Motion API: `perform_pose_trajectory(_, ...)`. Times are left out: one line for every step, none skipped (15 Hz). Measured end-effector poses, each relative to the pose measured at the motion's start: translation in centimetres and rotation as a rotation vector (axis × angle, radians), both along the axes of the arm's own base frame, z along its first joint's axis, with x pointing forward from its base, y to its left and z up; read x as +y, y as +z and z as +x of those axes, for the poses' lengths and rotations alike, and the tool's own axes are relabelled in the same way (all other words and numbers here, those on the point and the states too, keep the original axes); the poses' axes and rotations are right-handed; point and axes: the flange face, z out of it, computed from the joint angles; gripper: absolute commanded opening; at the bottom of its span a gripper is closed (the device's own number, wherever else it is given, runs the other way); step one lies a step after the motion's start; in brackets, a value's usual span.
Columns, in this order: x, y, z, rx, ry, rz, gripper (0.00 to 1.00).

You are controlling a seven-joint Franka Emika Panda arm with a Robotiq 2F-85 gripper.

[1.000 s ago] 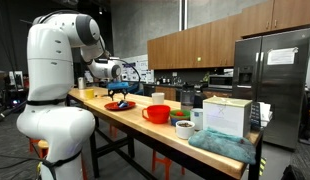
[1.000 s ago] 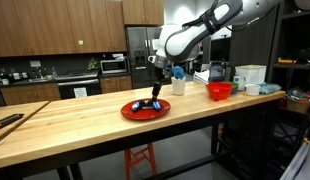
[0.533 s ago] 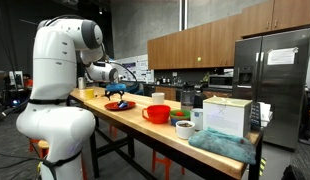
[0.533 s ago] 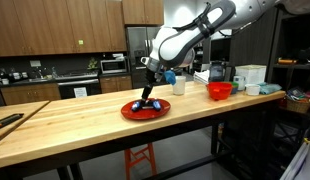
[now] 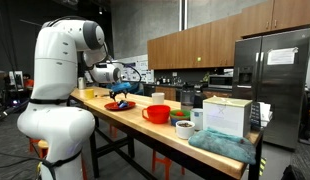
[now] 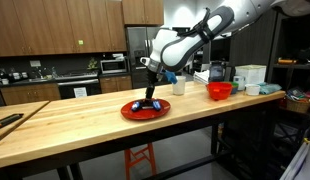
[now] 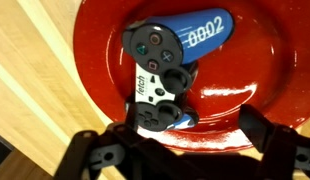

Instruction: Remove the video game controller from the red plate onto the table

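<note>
The video game controller [image 7: 160, 75], black with a white and a blue panel, lies on the red plate [image 7: 235, 95] in the wrist view. My gripper [image 7: 190, 132] is open just above the plate, its dark fingers [image 7: 267, 135] standing either side of the controller's near end without holding it. In an exterior view the gripper [image 6: 150, 94] hangs over the controller [image 6: 147, 105] on the plate [image 6: 130, 112], on the wooden table [image 6: 75, 130]. In an exterior view the plate [image 5: 118, 106] lies below the gripper [image 5: 122, 89].
A red pot [image 6: 221, 91] and white containers [image 6: 253, 78] stand to the right of the plate. In an exterior view the pot [image 5: 156, 113], a bowl [image 5: 183, 128], a white box [image 5: 227, 115] and a teal cloth [image 5: 220, 143] fill the near end. A dark tool [image 6: 5, 121] lies at the far left.
My gripper has moved left over the plate and now stands low around the controller, still open.
</note>
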Motion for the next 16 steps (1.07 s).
perform_pose_trajectory(-0.1, -0.1, 0.1, -0.003, 0.006, -0.010, 1.00)
perform_pose_trajectory(-0.2, -0.4, 0.2, -0.002, 0.011, -0.015, 1.00)
perform_pose_trajectory(-0.2, -0.7, 0.2, 0.002, 0.016, -0.018, 1.00)
perform_pose_trajectory(-0.1, -1.0, 0.2, 0.008, 0.021, -0.021, 1.00)
perform_pose_trajectory(0.1, -1.5, 0.2, 0.015, 0.027, -0.023, 1.00)
perform_pose_trajectory(0.2, -2.0, 0.2, 0.023, 0.032, -0.026, 1.00)
perform_pose_trajectory(0.3, -2.6, 0.2, 0.031, 0.037, -0.032, 1.00)
perform_pose_trajectory(0.4, -3.3, 0.3, 0.037, 0.044, -0.041, 1.00)
perform_pose_trajectory(0.4, -3.5, 0.4, 0.028, 0.054, -0.050, 1.00)
perform_pose_trajectory(0.5, -3.5, 0.4, 0.023, 0.061, -0.060, 1.00)
perform_pose_trajectory(0.5, -3.5, 0.4, 0.018, 0.068, -0.068, 1.00)
perform_pose_trajectory(0.5, -3.6, 0.4, 0.015, 0.074, -0.076, 1.00)
perform_pose_trajectory(0.5, -3.6, 0.4, 0.011, 0.079, -0.082, 1.00)
perform_pose_trajectory(0.4, -3.6, 0.4, 0.008, 0.083, -0.090, 1.00)
perform_pose_trajectory(0.3, -3.7, 0.4, 0.005, 0.087, -0.097, 1.00)
perform_pose_trajectory(0.2, -3.6, 0.5, -0.003, 0.090, -0.104, 1.00)
